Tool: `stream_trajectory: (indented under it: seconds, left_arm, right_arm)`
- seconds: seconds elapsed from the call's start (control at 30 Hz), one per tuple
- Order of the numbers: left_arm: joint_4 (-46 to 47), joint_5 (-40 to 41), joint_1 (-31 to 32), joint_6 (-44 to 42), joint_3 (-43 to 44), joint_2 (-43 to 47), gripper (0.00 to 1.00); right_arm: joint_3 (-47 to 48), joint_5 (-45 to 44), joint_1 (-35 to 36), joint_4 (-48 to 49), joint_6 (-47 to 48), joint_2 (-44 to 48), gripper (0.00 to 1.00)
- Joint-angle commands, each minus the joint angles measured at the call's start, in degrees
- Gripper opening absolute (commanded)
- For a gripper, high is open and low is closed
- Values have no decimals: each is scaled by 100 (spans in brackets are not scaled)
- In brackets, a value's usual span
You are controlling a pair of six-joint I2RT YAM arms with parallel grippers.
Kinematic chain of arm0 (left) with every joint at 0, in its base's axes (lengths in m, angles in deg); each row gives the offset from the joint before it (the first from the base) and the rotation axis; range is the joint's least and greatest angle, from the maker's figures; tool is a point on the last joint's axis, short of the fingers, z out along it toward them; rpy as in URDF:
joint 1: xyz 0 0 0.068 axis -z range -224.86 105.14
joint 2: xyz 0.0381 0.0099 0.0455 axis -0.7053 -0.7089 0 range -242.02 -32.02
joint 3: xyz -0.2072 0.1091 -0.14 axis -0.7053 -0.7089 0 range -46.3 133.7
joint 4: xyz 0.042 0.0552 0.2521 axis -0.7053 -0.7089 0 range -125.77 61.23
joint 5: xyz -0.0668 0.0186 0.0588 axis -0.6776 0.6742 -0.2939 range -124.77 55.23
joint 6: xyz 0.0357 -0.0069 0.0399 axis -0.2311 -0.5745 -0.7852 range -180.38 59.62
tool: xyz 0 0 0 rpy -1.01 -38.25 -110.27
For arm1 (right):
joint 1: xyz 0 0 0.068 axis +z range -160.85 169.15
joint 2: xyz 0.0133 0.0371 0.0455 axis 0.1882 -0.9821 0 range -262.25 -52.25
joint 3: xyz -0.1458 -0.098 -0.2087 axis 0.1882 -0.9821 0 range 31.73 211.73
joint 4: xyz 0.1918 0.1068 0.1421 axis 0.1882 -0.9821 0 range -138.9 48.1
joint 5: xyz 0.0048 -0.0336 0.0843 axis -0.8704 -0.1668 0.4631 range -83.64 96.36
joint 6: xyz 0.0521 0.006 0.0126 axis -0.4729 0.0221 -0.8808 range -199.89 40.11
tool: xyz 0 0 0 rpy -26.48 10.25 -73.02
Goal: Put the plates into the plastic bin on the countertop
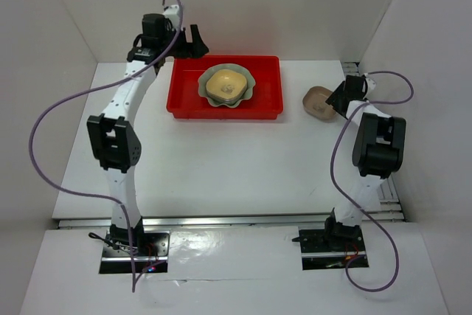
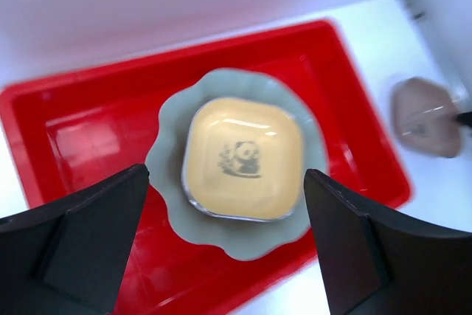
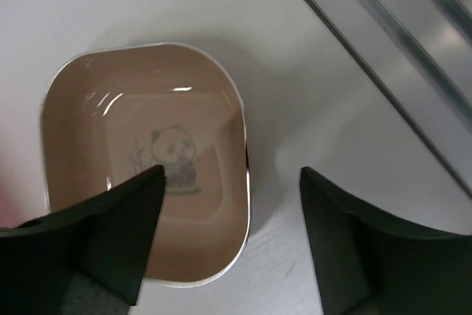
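Note:
The red plastic bin (image 1: 184, 97) sits at the back of the white countertop (image 1: 236, 160). In it lies the large pale green scalloped dish (image 1: 247, 86) with a yellow small dish (image 1: 225, 85) on top; both show in the left wrist view, the scalloped dish (image 2: 166, 160) and the yellow dish (image 2: 243, 156). My left gripper (image 2: 227, 245) is open and empty above the bin's (image 2: 74, 130) back left corner. The brown dish (image 1: 317, 101) lies on the countertop right of the bin. My right gripper (image 3: 232, 237) is open and straddles the right rim of the brown dish (image 3: 140, 160).
White walls enclose the countertop on three sides. A metal rail (image 3: 391, 71) runs along the right edge close to the brown dish. The left arm (image 1: 118, 130) stretches along the left side toward the bin.

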Motion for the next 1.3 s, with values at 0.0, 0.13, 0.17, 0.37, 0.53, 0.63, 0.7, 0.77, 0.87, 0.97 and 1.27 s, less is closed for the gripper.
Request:
stream_trajectory:
  seconds: [0.0,0.13,0.17,0.37,0.53,0.63,0.7,0.77,0.87,0.97,1.27]
  left_arm:
    - [689,-108,14,306,-359,1218,100]
    - [260,260,14,306,-307,1624,100]
    - [163,374,14,306,-307,1695,100]
    - [-591,1139,-257,647,-176,2003,100]
    - [-1340,1386,-706,1351,-436,2467,100]
    - [-1341,1386,-812,1239,-1287,3186,100]
    - [-1166,1447,-812,1237,-1860,3670,100]
    - [-797,1517,-812,1237,-2730,4441,100]
    - [-638,1465,-812,1343,-3426,5094,100]
    - [-690,1194,-812,1395,-3698,5290,100]
    - [-656,1034,-540,1501,-4673,5607,100]
  right_arm:
    - [627,-241,15,204,111,-492,74]
    - [1059,-496,85,-138,244,-985,40]
    - [1060,-557,137,-304,244,-1055,32]
    - [911,-681,243,-631,-98,-812,0]
    - [629,-1083,480,-815,-564,59,0]
    - [777,-1549,621,-965,-635,639,0]
    - [918,-1735,761,-1227,-688,920,0]
    - [1076,-2051,946,-1360,-802,1079,0]
    - [1077,-2280,1262,-1430,-925,1448,0]
    - [623,-1791,1578,-818,-935,2132,0]
    - [1778,-2594,3431,-1200,-1870,1134,0]
